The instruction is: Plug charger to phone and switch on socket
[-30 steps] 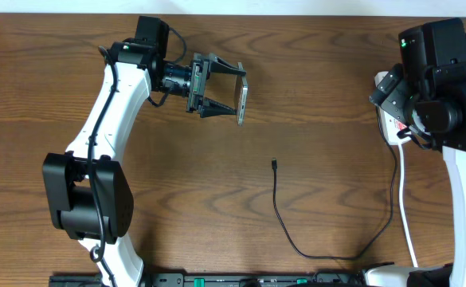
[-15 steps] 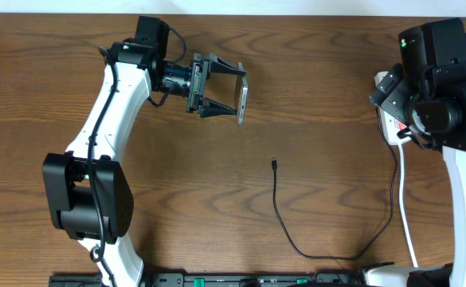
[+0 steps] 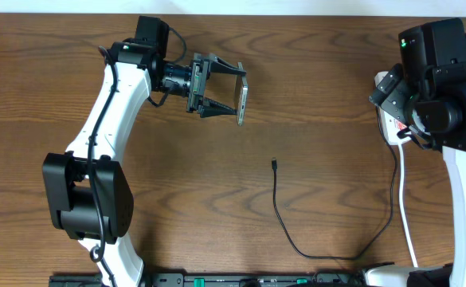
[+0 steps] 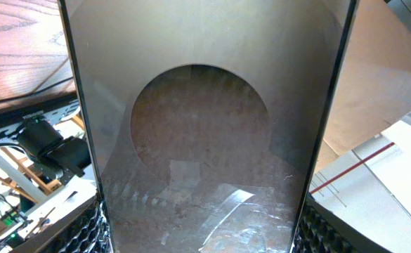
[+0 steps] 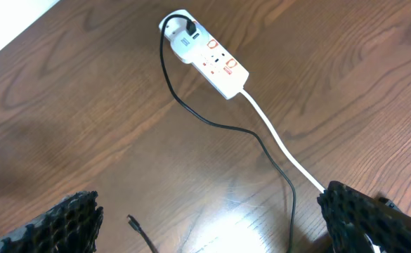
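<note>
My left end effector [image 3: 239, 97] is clamped on the phone [image 3: 244, 96], holding it on edge above the tabletop [image 3: 336, 48], toward the far edge and a little left of the middle. In my left wrist view the phone [image 4: 205, 126] fills nearly the whole picture, its glossy face turned to the camera, with my textured fingers [image 4: 86, 232] pressed against its two long sides.

My right end effector [image 5: 216, 221] hangs wide open with nothing in it, above the right side of the tabletop. Below it lies the socket [image 5: 209, 56] – a white strip with red switches, close to the right edge toward the far right corner, its white cord [image 5: 282, 147] running off to the near edge. From overhead the socket [image 3: 392, 119] is mostly hidden under my right arm.

The charger [image 3: 276, 207] lies loose on the tabletop. Its plug tip [image 3: 273, 164] rests near the middle, well apart from the phone; the cable runs toward the near edge, bends right, then climbs to the socket, where its black plug [image 5: 184, 28] sits in the end outlet.
</note>
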Tool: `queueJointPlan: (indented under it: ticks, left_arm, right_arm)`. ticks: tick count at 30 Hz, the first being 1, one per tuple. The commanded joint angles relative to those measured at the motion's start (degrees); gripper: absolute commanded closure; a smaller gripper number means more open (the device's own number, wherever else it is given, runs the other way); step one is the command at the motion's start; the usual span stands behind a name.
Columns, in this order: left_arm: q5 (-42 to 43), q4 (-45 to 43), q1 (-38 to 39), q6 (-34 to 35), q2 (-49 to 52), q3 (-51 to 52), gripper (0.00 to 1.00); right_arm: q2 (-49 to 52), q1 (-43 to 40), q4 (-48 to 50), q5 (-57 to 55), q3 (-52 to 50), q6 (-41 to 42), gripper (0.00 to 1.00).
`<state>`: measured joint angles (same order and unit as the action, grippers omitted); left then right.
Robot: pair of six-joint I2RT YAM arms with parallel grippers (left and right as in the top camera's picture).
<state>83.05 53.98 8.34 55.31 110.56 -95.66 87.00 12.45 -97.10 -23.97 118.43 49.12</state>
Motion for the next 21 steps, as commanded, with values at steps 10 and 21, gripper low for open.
queueJointPlan:
  ticks: [10, 21]
  left_arm:
    - [2.95, 0.11, -0.28, -0.13, -1.62, -1.60, 0.32]
    - [3.37, 0.11, -0.28, -0.13, -1.62, -1.60, 0.32]
  right_arm:
    - [-0.09, -0.42, -0.20, -0.48, -0.09, -0.52, 0.01]
    - [-0.09, -0.42, -0.17, -0.48, -0.09, -0.52, 0.01]
